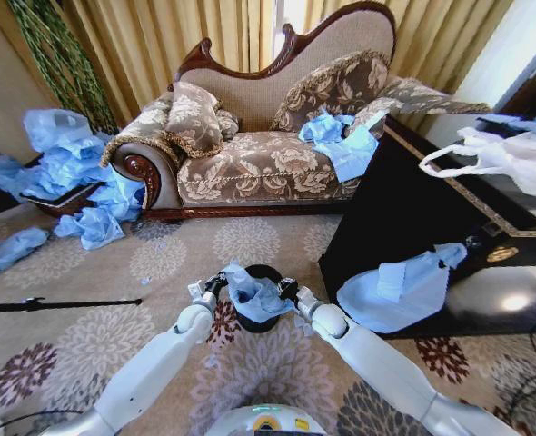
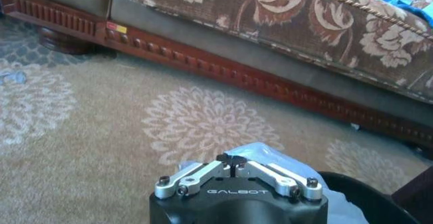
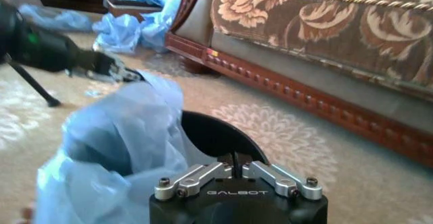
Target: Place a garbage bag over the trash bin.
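Note:
The black trash bin (image 1: 261,320) stands on the carpet just in front of me. A light-blue garbage bag (image 1: 254,296) is bunched over its mouth, and part of the dark opening (image 3: 213,133) still shows. My left gripper (image 1: 215,283) is at the bag's left edge, its fingers (image 2: 233,159) shut on the plastic (image 2: 267,153). In the right wrist view the left gripper (image 3: 129,74) holds the bag's far corner up. My right gripper (image 1: 286,289) is at the bin's right rim. It (image 3: 237,158) is shut where the bag's edge (image 3: 115,148) meets it.
A patterned sofa (image 1: 259,163) stands behind the bin, with blue bags (image 1: 341,141) on its seat. More blue bags (image 1: 68,173) are piled on the floor at left. A black table (image 1: 404,209) at right carries a blue bag (image 1: 404,286) and a white handled bag (image 1: 504,159). A black rod (image 1: 59,305) lies at left.

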